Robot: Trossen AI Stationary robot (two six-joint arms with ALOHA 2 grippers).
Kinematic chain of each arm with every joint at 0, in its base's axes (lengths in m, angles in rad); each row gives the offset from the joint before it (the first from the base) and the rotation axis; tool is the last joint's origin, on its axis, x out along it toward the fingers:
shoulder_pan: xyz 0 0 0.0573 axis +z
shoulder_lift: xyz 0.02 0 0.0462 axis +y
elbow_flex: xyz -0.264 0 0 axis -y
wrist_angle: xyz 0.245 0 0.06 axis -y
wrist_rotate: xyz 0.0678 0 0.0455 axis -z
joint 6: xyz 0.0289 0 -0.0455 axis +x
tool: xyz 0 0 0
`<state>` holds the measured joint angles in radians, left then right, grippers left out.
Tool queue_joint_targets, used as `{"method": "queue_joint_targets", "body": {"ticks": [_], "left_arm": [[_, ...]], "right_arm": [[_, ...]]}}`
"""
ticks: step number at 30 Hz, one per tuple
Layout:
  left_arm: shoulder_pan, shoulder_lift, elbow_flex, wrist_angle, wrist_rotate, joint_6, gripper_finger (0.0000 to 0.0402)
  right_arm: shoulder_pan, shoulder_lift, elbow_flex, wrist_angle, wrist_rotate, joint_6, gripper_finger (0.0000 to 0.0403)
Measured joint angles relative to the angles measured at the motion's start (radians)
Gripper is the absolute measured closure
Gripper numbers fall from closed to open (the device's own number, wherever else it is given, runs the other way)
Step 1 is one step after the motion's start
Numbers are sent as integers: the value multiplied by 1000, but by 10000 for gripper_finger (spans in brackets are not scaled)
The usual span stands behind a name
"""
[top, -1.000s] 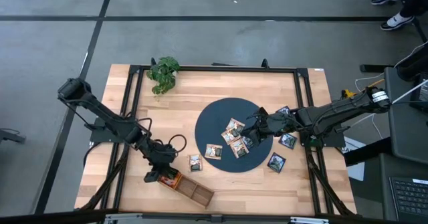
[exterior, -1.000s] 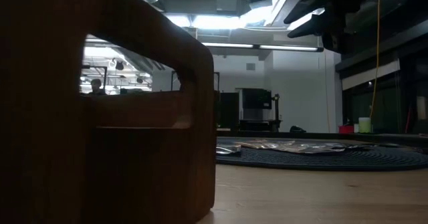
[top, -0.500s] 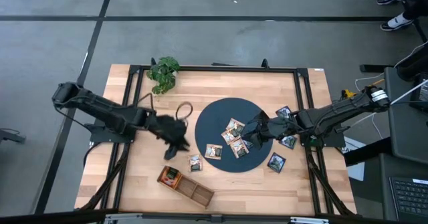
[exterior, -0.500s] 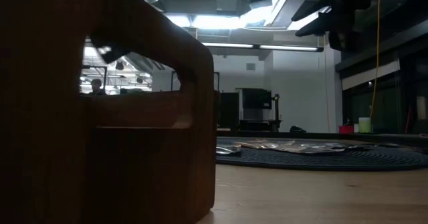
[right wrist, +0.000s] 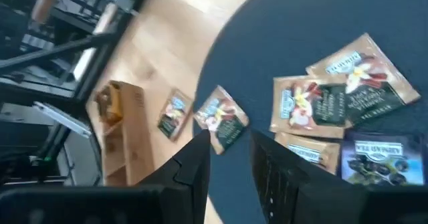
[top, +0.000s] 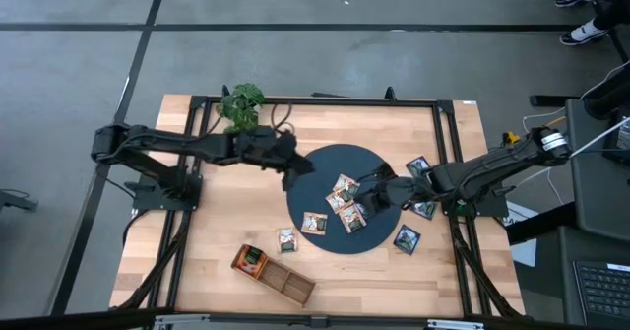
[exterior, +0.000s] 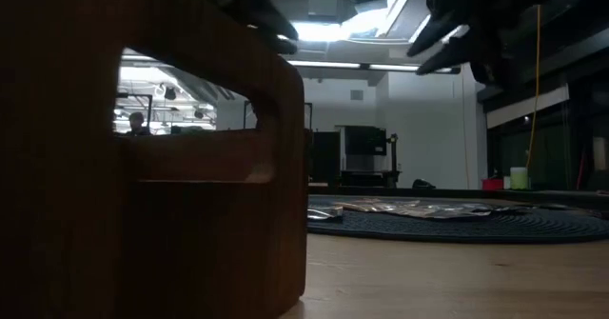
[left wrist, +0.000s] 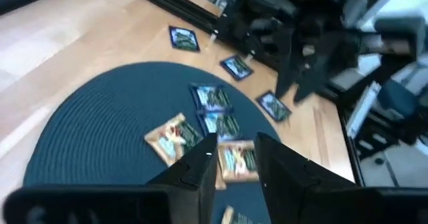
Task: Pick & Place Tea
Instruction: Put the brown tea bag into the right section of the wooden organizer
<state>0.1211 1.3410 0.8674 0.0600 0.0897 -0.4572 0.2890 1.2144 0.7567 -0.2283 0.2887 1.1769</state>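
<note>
Left gripper (top: 292, 168) has swung from the tray (top: 274, 275) to the mat (top: 315, 172) edge; fingers slightly apart, empty. Right gripper (top: 366, 194) hovers over mat sachets (top: 345, 204), fingers parted, empty. Next pick pending.

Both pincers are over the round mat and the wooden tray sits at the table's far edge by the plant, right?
Not quite. In the high view the wooden tray lies at the near edge, far from the plant. The left pincer and right pincer do hang over the round mat.
</note>
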Motion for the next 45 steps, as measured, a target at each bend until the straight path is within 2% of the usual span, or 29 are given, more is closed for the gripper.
{"method": "queue_joint_targets", "body": {"ticks": [3,6,11,14,20,26,32,37,41,45], "left_arm": [[14,64,56,-44,25,-3,309],[35,111,92,-89,95,-8,311],[70,174,123,-143,237,8,309],[91,198,131,-185,287,53,310],[111,216,136,-210,293,146,311],[107,216,136,-209,289,159,318],[86,262,148,-136,263,98,334],[82,371,261,-163,262,85,348],[82,464,373,-258,258,92,356],[84,526,437,-346,202,96,361]], "right_arm": [[0,22,0,-16,34,66,297],[0,42,0,-36,89,186,297],[-3,57,0,-66,95,367,297],[-4,62,1,-65,98,442,301],[-13,69,1,-121,110,522,327],[-52,69,0,-153,111,515,353],[-97,68,0,-175,150,407,363],[-127,68,0,-168,174,237,364],[-154,68,0,-173,162,123,364],[-185,68,1,-292,128,68,364]]}}
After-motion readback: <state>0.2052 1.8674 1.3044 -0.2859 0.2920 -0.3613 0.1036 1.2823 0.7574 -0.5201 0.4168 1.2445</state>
